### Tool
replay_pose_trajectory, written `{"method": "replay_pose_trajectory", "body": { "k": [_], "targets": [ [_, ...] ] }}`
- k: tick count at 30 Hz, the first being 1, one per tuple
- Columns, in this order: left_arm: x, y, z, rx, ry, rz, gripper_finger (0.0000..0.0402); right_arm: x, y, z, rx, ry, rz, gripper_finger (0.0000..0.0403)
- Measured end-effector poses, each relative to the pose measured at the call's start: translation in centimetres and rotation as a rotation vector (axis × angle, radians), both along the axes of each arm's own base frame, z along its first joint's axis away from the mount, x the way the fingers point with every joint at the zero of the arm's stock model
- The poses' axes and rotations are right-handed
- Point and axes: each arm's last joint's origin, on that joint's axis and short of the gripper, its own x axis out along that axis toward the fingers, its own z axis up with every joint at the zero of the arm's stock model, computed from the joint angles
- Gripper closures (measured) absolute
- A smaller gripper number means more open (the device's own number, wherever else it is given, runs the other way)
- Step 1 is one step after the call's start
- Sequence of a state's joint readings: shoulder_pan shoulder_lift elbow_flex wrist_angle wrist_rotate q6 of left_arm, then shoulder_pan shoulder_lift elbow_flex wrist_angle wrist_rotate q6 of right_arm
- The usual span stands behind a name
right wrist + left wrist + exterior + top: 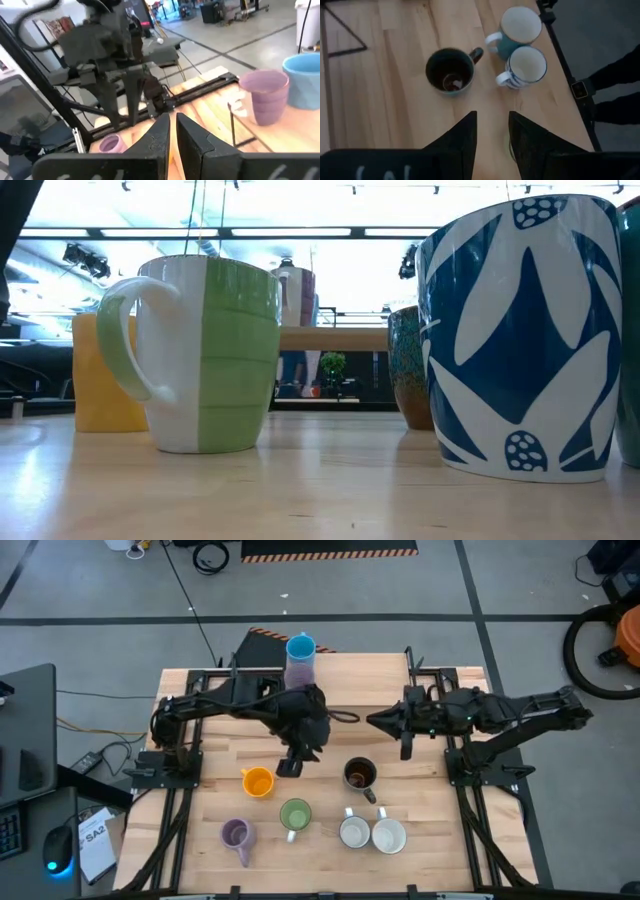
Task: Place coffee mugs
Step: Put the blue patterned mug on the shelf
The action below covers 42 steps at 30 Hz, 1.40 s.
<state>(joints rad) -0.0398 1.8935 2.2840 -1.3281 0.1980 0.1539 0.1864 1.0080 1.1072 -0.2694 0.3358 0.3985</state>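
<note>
Left gripper (290, 766), fingers apart and empty, hovers between orange mug (258, 782) and dark brown mug (359, 775); right gripper (376, 721) closed, idle above the table (200, 840).

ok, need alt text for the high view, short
Overhead view of a wooden table with two dark robot arms above a cluster of mugs. The left gripper hangs open and empty near an orange mug; the right gripper waits shut mid-table. A blue mug and a lilac mug stand at the far edge.
</note>
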Motion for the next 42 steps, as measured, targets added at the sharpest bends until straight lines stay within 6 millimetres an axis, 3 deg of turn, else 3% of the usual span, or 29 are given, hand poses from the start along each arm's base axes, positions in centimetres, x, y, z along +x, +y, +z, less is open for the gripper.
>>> {"method": "replay_pose_trajectory", "body": {
  "k": [5,11,18,25,35,42],
  "targets": [
    [0.4,-0.6,-2.6,0.001,-0.015,-0.014,0.0283,0.2,-0.1,1.4,-0.003,0.085,-0.049,0.0365],
    [-0.4,-0.8,-6.2,-0.047,-0.046,0.033,0.0283,1.3,0.0,1.0,-0.028,0.201,-0.049,0.0365],
    [-4.2,-0.5,-8.3,-0.086,-0.021,0.122,0.0283,3.6,-1.1,-0.4,0.095,0.228,-0.12,0.0365],
    [-8.0,0.1,-8.9,-0.054,-0.03,0.161,0.0283,6.5,-1.5,-2.6,0.326,0.275,-0.141,0.0365],
    [-11.4,0.8,-9.9,-0.034,-0.18,0.145,0.0283,9.5,-0.7,-6.4,0.581,0.408,-0.188,0.0365],
    [-13.9,1.4,-11.2,-0.027,-0.233,0.2,0.0283,11.6,0.5,-6.0,0.604,0.606,-0.265,0.0369]
  ]
}}
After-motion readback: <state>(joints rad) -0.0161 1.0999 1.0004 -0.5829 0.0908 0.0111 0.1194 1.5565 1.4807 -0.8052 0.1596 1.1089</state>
